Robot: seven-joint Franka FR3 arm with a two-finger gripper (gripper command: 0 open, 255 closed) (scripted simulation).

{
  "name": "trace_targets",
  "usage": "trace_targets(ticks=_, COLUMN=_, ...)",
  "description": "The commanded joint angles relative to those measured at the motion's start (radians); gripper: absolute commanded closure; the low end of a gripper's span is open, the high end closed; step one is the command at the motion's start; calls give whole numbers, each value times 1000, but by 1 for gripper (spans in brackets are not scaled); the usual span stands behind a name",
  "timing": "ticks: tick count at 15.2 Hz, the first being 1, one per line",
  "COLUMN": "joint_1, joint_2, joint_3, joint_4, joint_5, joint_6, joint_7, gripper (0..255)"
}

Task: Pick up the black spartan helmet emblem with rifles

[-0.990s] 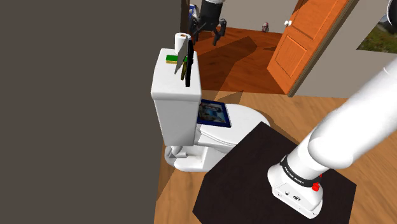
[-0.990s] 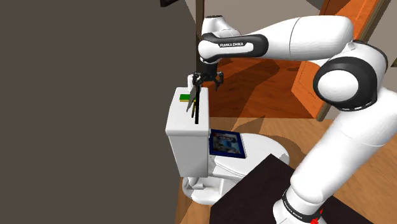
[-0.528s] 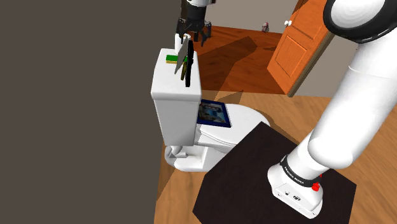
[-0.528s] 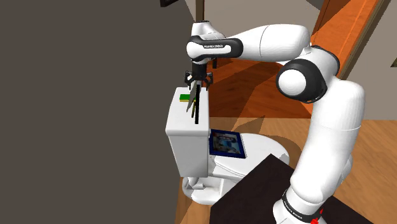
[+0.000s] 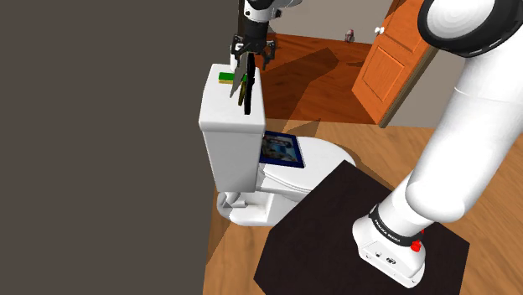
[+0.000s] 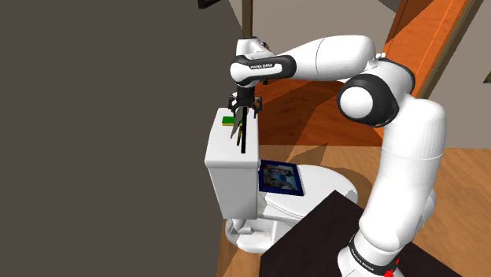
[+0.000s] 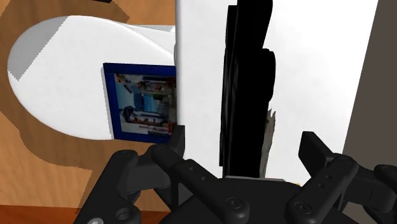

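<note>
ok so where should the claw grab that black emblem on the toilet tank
The black emblem stands on edge on the toilet tank lid, a thin plate with its flat faces to the sides. Take its top edge, pinching across those two faces, and come straight down from above. The claw hangs open over it.

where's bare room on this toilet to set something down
Free: white tank lid, end away from the black gripper; white seat lid, rounded front beyond the blue picture box. Crowded: tank's other end, where green-yellow block, flat black emblem and gripper cluster.
</note>
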Motion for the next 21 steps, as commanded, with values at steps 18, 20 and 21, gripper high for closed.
trace_targets(ticks=18, joint_1=1, joint_2=-6, joint_3=1, joint_4=81, joint_5=0, joint_6=-86, joint_7=1, gripper=255)
trace_targets(ticks=20, joint_1=1, joint_2=-5, joint_3=1, joint_4=108, joint_5=0, joint_6=-113, joint_7=1, gripper=255)
trace_targets(ticks=21, joint_1=1, joint_2=-4, joint_3=1, joint_4=123, joint_5=0, joint_6=-127, joint_7=1, gripper=255)
